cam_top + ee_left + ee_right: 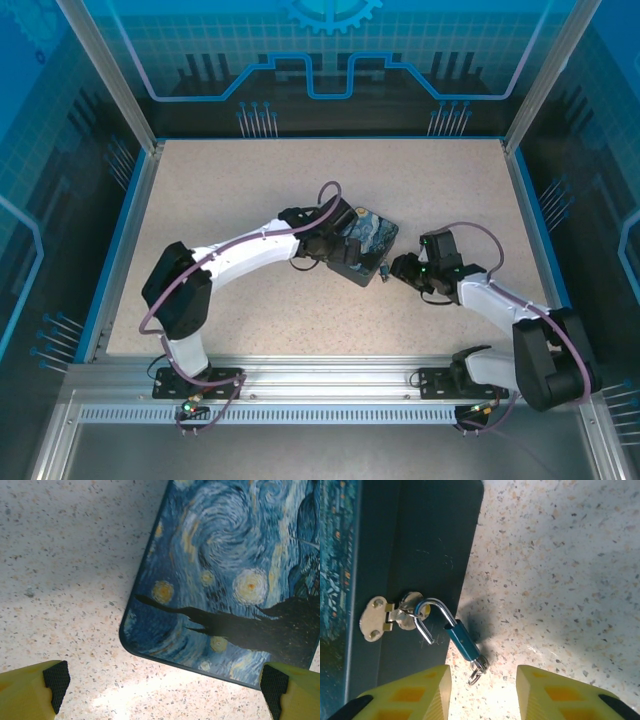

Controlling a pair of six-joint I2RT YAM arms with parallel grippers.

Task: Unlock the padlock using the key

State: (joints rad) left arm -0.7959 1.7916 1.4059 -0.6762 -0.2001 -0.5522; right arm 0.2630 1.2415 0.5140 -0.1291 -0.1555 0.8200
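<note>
Yellow fingers (410, 695) of the right pincer (482, 680) stand apart at the bottom of the right wrist view, gripping nothing. The gap between them opens almost straight onto the padlock (462, 641), just ahead. Its blue body slants away from the pincer, the low end toward the gap and a little left of centre, the steel loop end reaching up and left to the hasp (375, 620) on the dark side of the box (420, 540). At the low end, nearest the fingers, hangs a small silver ring with a bit of metal that I take to be the key (476, 671) seated in the lock (too small to be sure). One leg of the loop runs into the body, while the other seems to end free beside it, so the lock may already be sprung. The body lies across the line where the box side meets the speckled worktop (560, 580). The coming move turns on that slant: any grip on the key has to come in along the body's long axis, from the low end, and the right arm is plainly the nearer one. Farther out, the left pincer (164, 685) hovers over a corner of the painted lid, its black pads (56, 679) spread wide and holding nothing, well apart from the lock.
</note>
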